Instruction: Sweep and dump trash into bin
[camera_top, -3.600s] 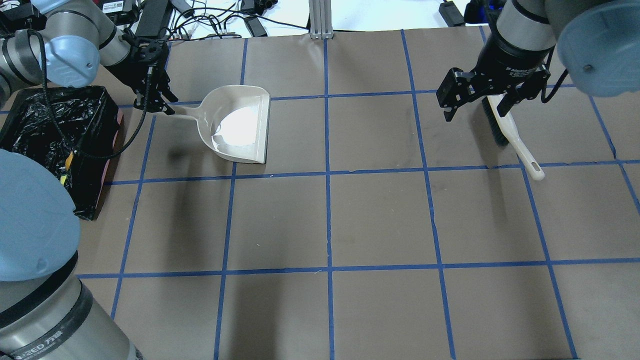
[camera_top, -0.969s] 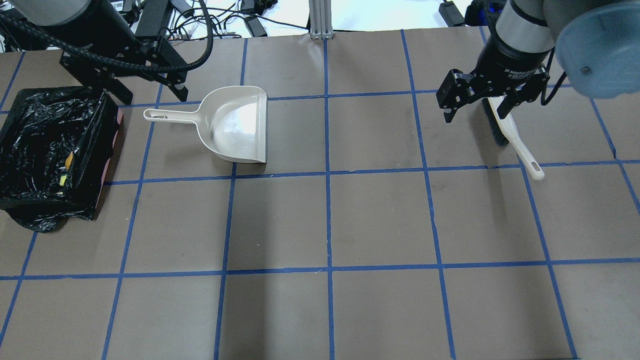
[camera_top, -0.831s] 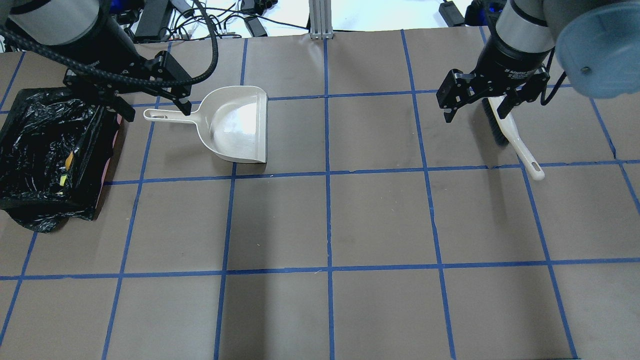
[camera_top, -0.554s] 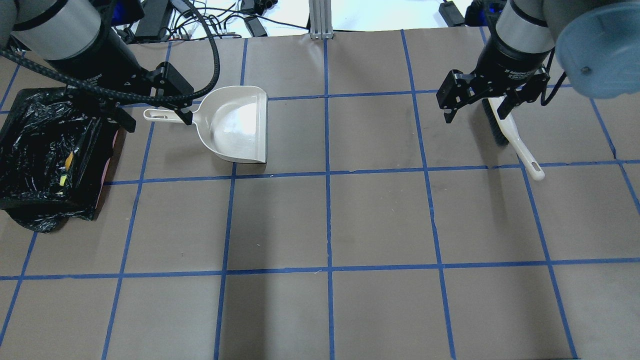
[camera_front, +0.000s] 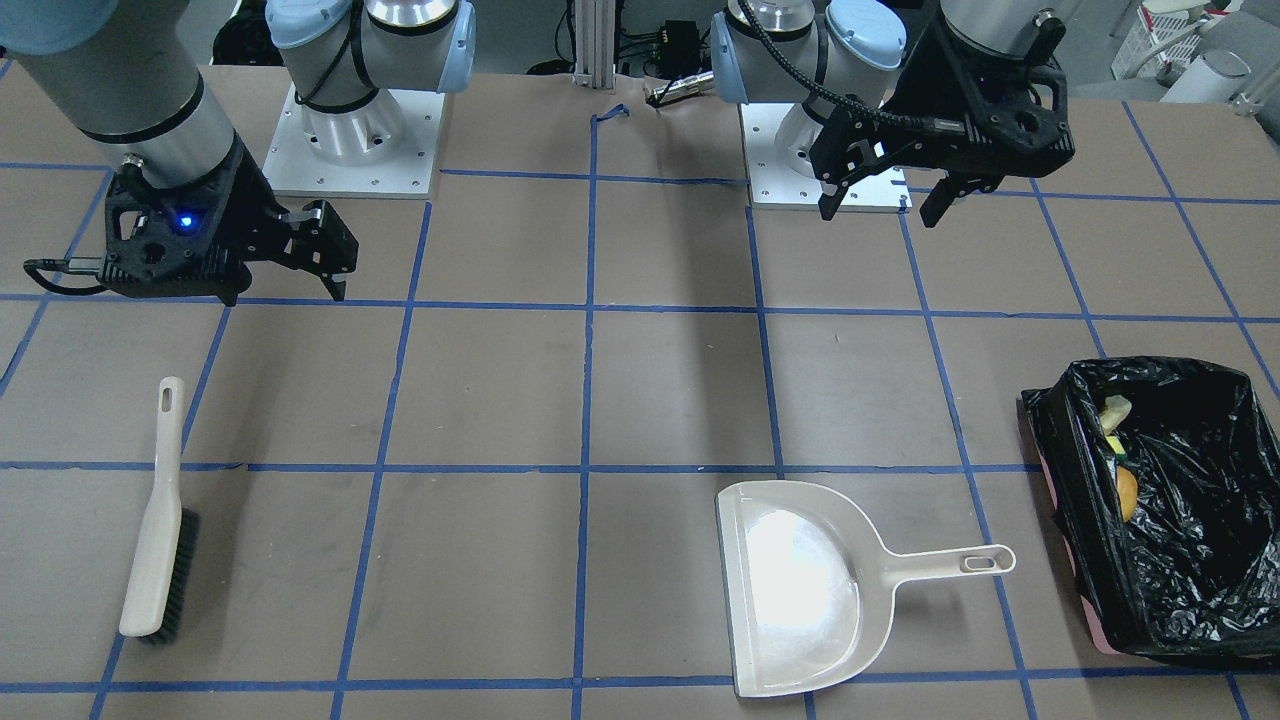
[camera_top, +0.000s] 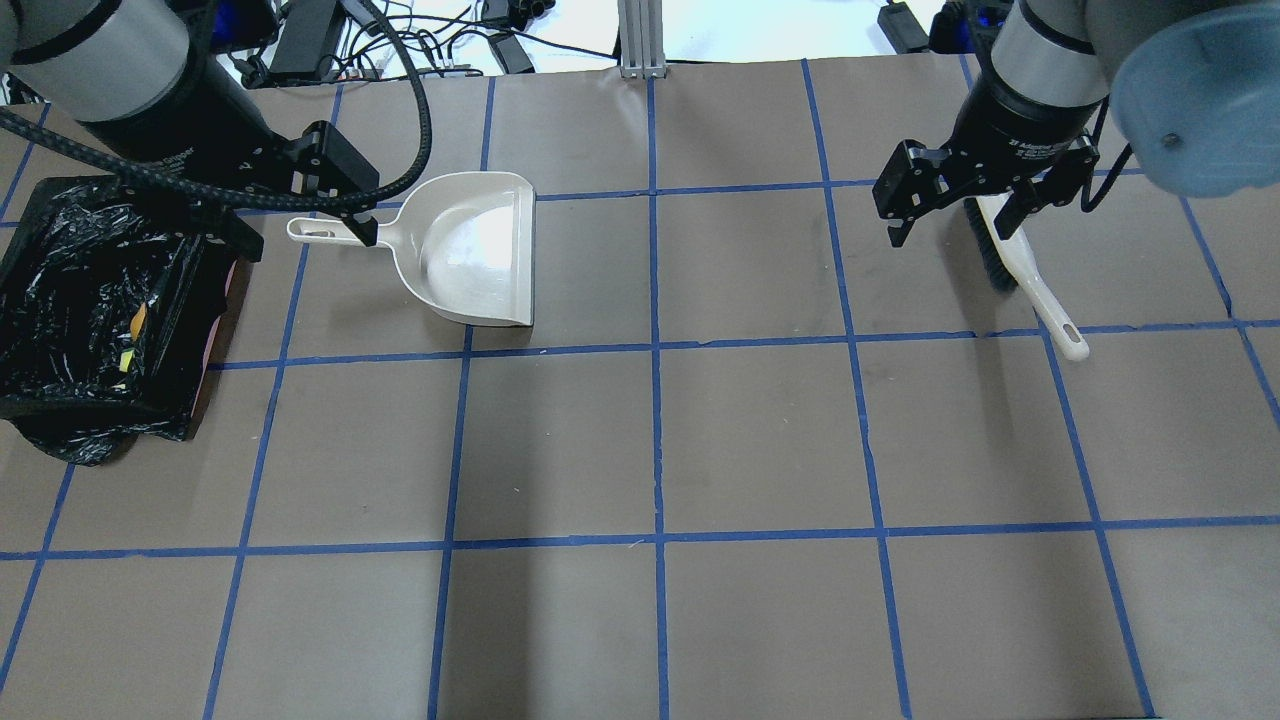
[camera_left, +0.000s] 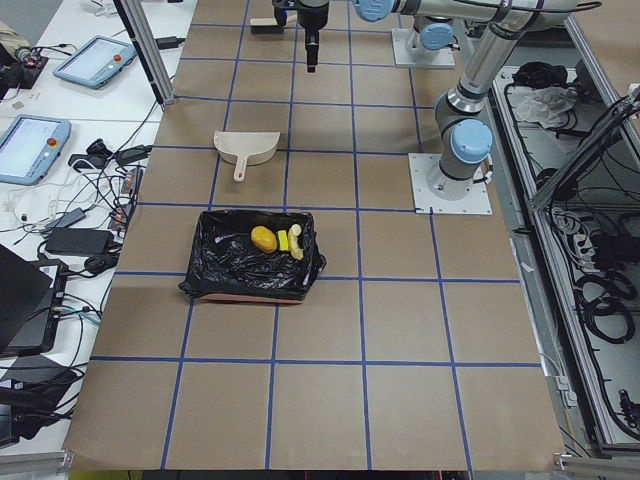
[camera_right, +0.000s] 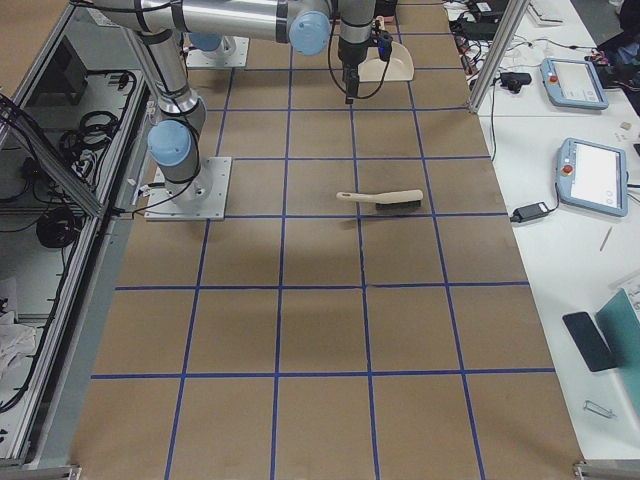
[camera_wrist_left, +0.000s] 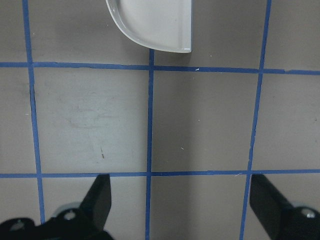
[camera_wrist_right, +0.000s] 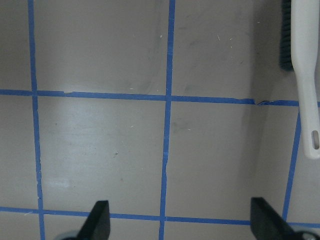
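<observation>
Trash (camera_left: 264, 239): lying inside bin (camera_front: 1090, 560)
Left jaws: hanging open, empty
Right jaws: hanging open, empty
Dustpan (camera_front: 800, 590), brush (camera_front: 150, 545): resting on worktop (camera_front: 660, 400)

Your left hand (camera_front: 878, 200) no longer sits closed at the handle of the beige plastic dustpan (camera_top: 470, 250). It has let go, spread its fingers (camera_wrist_left: 100, 197) wide and risen well above the dustpan. It has since drifted back towards you, away from the handle. The dustpan now lies free on the tabletop (camera_top: 760, 440).
</observation>
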